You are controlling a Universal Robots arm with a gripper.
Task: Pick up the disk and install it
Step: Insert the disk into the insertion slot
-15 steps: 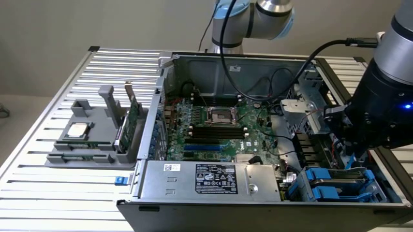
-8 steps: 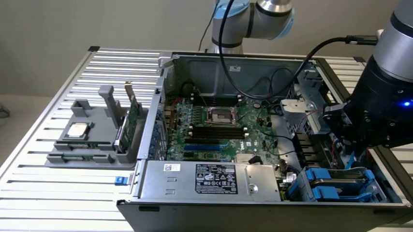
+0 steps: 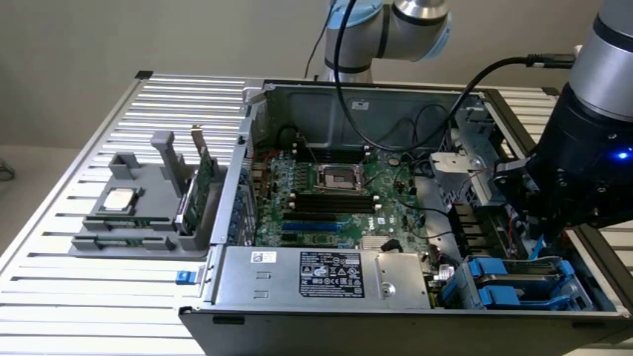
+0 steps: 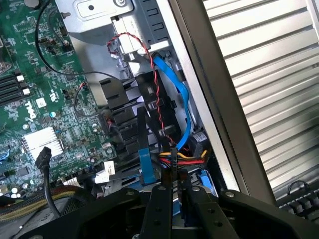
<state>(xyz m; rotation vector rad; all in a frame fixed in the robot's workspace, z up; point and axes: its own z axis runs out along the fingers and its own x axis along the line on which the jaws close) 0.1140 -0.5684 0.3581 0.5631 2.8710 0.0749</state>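
Blue carrier frames (image 3: 519, 285) lie in the drive bay at the front corner of the open computer case (image 3: 396, 315), on the exterior view's right. A grey face between their rails looks like the disk (image 3: 524, 272). The arm's dark wrist (image 3: 579, 163) hangs directly above that bay. In the wrist view my gripper (image 4: 174, 191) points down into the bay. Its black fingers (image 4: 158, 209) stand almost together, with a thin dark strip running between them. I cannot tell whether that strip is gripped. Blue plastic (image 4: 205, 181) shows just beyond the fingertips.
Red-black, blue and yellow cables (image 4: 172, 99) crowd the bay around the gripper. The motherboard (image 3: 336, 200) and power supply (image 3: 327, 274) fill the case. On the exterior view's left, a grey holder (image 3: 129, 222) carries a silver chip (image 3: 121, 199) and an upright green card (image 3: 204, 185).
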